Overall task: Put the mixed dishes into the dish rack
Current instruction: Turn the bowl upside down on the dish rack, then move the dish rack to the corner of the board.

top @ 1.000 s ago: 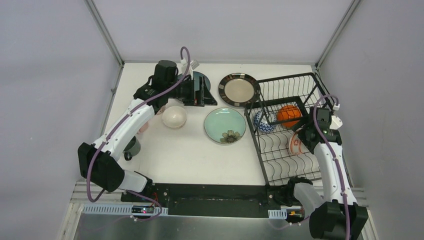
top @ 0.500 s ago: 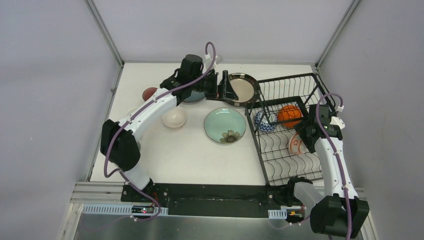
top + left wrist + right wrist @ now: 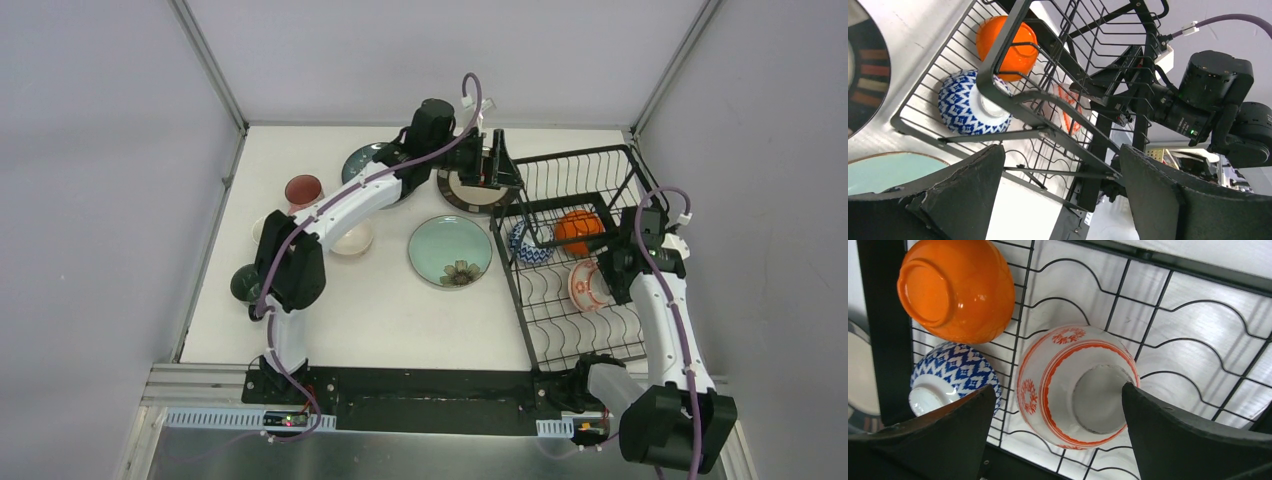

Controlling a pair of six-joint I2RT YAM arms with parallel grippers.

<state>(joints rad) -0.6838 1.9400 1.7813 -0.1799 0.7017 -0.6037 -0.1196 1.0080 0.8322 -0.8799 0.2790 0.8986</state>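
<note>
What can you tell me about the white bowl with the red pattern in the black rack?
The red-patterned bowl looks like glossy white ceramic, with orange-red rings and small medallions around its outside. It lies bottom up, slightly tilted, foot ring showing, on the wavy wires in the lower tray of the dish rack. The open right gripper hangs over it.

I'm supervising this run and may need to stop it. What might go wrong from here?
The open left gripper hovers over the beige plate at the corner of the rack; lowering may strike the wires. The open right gripper hangs over the upturned red bowl; a crooked move might knock it into the blue bowl.
</note>
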